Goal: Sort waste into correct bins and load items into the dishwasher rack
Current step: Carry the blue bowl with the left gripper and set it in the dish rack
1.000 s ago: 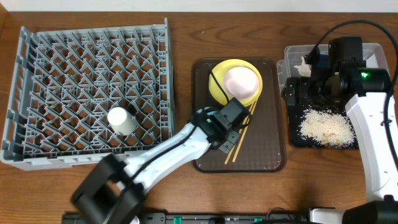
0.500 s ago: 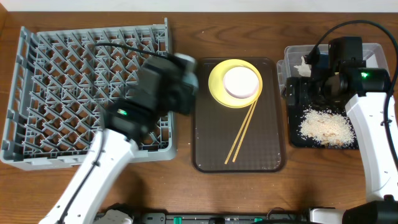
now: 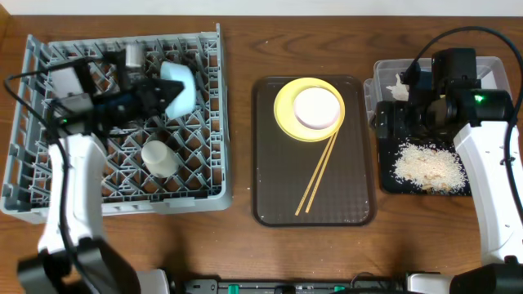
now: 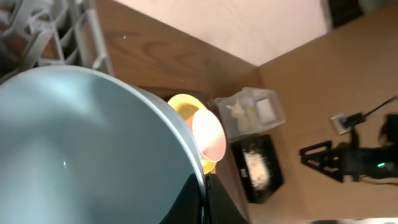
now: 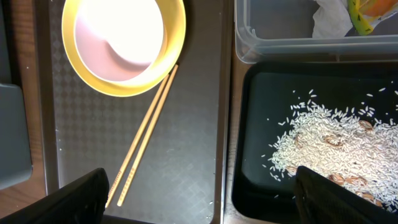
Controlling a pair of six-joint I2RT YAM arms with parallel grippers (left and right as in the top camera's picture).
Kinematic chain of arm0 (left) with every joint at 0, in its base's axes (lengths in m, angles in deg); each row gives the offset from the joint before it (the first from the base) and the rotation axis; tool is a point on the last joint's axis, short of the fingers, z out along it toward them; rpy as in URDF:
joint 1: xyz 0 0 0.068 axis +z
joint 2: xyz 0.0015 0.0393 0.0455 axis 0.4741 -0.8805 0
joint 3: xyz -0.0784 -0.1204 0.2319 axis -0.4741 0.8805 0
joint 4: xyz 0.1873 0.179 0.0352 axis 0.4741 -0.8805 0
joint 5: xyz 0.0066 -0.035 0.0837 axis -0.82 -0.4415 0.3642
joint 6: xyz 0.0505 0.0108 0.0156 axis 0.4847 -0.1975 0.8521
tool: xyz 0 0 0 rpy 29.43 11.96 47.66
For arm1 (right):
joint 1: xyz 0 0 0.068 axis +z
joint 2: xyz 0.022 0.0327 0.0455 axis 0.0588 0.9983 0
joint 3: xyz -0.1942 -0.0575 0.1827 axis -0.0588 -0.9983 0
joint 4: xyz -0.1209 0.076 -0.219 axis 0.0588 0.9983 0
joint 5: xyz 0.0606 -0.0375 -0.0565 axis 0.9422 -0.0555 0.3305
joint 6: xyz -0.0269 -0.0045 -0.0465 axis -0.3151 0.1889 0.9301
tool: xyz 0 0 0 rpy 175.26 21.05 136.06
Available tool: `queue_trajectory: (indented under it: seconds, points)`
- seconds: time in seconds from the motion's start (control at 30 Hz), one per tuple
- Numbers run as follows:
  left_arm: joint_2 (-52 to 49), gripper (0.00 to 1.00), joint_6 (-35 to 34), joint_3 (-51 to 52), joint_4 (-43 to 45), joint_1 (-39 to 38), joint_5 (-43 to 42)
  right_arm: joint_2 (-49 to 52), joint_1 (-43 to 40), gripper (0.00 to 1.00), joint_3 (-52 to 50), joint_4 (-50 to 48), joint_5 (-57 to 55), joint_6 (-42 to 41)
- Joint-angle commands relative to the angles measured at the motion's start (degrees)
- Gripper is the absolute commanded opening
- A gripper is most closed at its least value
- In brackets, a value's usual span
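Overhead view: left gripper point(image 3: 158, 92) is pinching the light blue bowl point(image 3: 180, 88), jaws pressed onto its rim, holding it tilted on edge over the back of the dishwasher rack point(image 3: 49, 192). White cup point(image 3: 159, 158) is lying in the rack, nearer the front. Pinkish-white bowl point(image 3: 317, 107) is sitting in the yellow plate point(image 3: 284, 119) on the brown serving tray point(image 3: 274, 204), with the chopsticks point(image 3: 319, 175) lying alongside. Right gripper point(image 5: 208, 198) is hovering, jaws spread wide, by the black tray point(image 5: 255, 186), which is holding the rice scraps point(image 5: 323, 143). Tissue point(image 5: 326, 18) and wrapper point(image 5: 367, 12) are lying in the clear tub point(image 5: 280, 37).
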Motion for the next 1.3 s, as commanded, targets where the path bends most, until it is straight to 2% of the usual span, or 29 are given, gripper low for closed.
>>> queue_trajectory:
  seconds: [0.0, 0.1, 0.33, 0.8, 0.9, 0.93, 1.03, 1.07, 1.1, 1.27]
  points:
    - [-5.44, 0.06, 0.94, -0.63, 1.22, 3.26, -11.63, -0.02, -0.76, 0.93, 0.11, 0.02, -0.15, -0.55]
    - [-10.36, 0.06, -0.94, -0.63, 5.05, 5.25, -15.76, -0.02, -0.76, 0.93, 0.11, 0.07, -0.15, -0.57]
    - [-16.59, 0.06, -2.08, -0.63, 10.45, 8.0, -15.52, -0.02, -0.76, 0.93, 0.11, 0.28, -0.15, -0.55]
    - [-16.74, 0.07, -2.05, -0.61, 7.67, 12.17, 2.32, -0.02, -0.74, 0.92, 0.11, 0.44, -0.15, -0.57]
    - [-16.74, 0.17, -2.03, -0.61, 6.4, 12.79, 4.85, -0.02, -0.76, 0.93, 0.11, 0.52, -0.15, -0.55]
    - [-16.74, 0.25, -2.03, -0.61, 6.08, 13.0, 5.75, -0.02, -0.76, 0.92, 0.11, 0.55, -0.15, -0.55]
    - [-16.74, 0.34, -2.03, -0.61, 4.96, 13.9, 8.44, -0.02, -0.76, 0.92, 0.11, 0.68, -0.15, -0.55]
    - [-16.72, 0.4, -2.05, -0.61, 4.61, 14.14, 9.09, -0.02, -0.74, 0.92, 0.11, 0.7, -0.15, -0.55]
    - [-16.7, 0.5, -2.03, -0.61, 4.2, 14.32, 9.4, -0.02, -0.76, 0.92, 0.11, 0.72, -0.15, -0.55]
    - [-15.54, 0.62, -2.03, -0.63, 3.26, 14.49, 9.49, -0.02, -0.74, 0.92, 0.11, 0.74, -0.15, -0.57]
